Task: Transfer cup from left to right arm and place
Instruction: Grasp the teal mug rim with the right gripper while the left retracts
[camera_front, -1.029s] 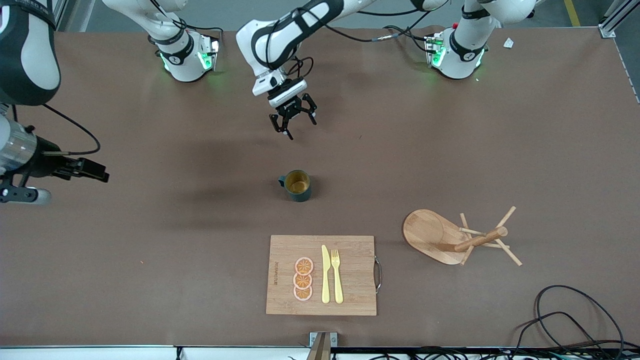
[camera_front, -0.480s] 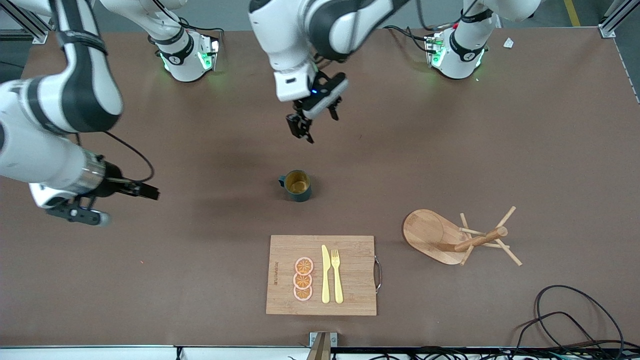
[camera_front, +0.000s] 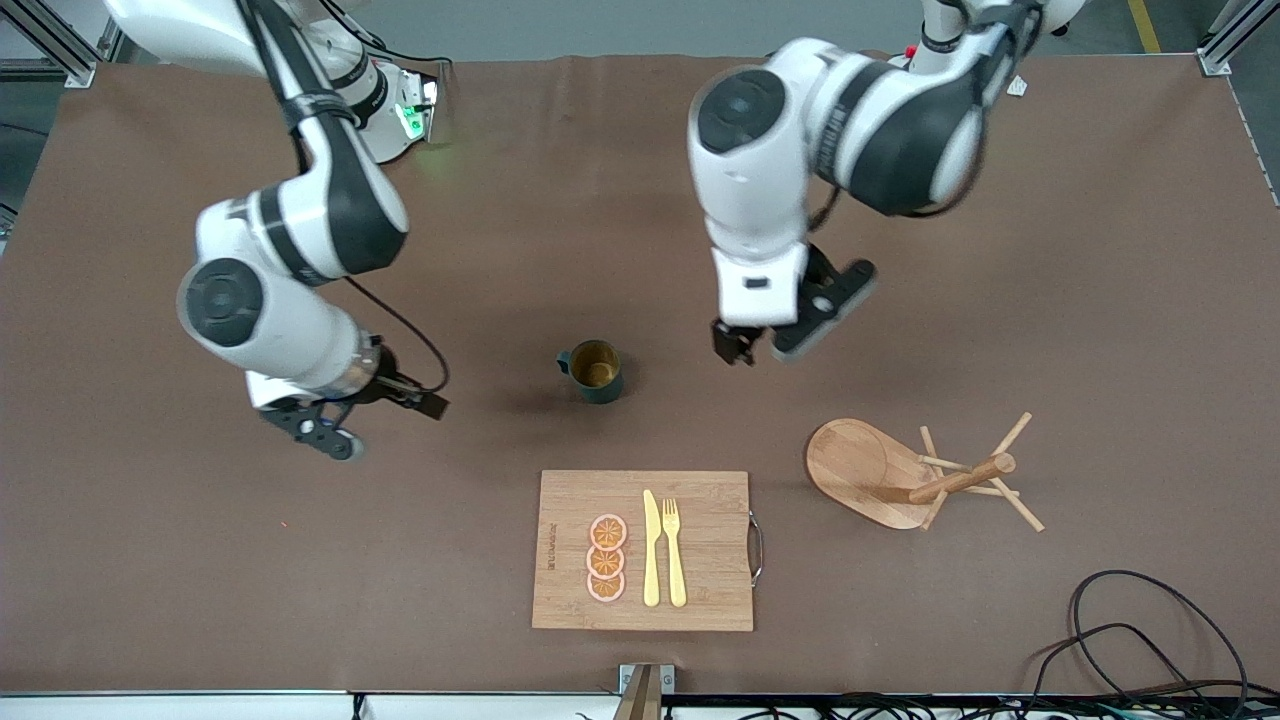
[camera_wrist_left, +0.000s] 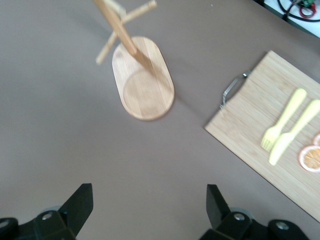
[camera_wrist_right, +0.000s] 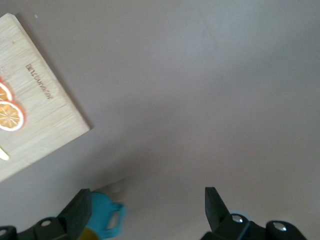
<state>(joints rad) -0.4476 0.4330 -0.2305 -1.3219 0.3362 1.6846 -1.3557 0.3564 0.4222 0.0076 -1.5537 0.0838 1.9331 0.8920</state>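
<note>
Right arm had swung toward the cup (camera_front: 596, 371) | left gripper (camera_front: 738, 345) at its 3 o'clock, open, empty | right gripper (camera_front: 400, 398) at 9 o'clock, open, empty | cup upright on table (camera_front: 1050, 300).

Matt brown table (camera_front: 1000, 250), pale wooden board (camera_front: 700, 600), wooden rack (camera_front: 860, 470), glossy cup (camera_front: 592, 371)

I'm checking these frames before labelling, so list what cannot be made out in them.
- The cup: lettering too small in the front view; in the right wrist view it is cut off by the frame edge beside a finger, only the handle and part of the body showing.
- Left gripper: in the front view its fingers are mostly hidden under its own wrist.
- Mug tree: blurred and cropped in the left wrist view.
</note>
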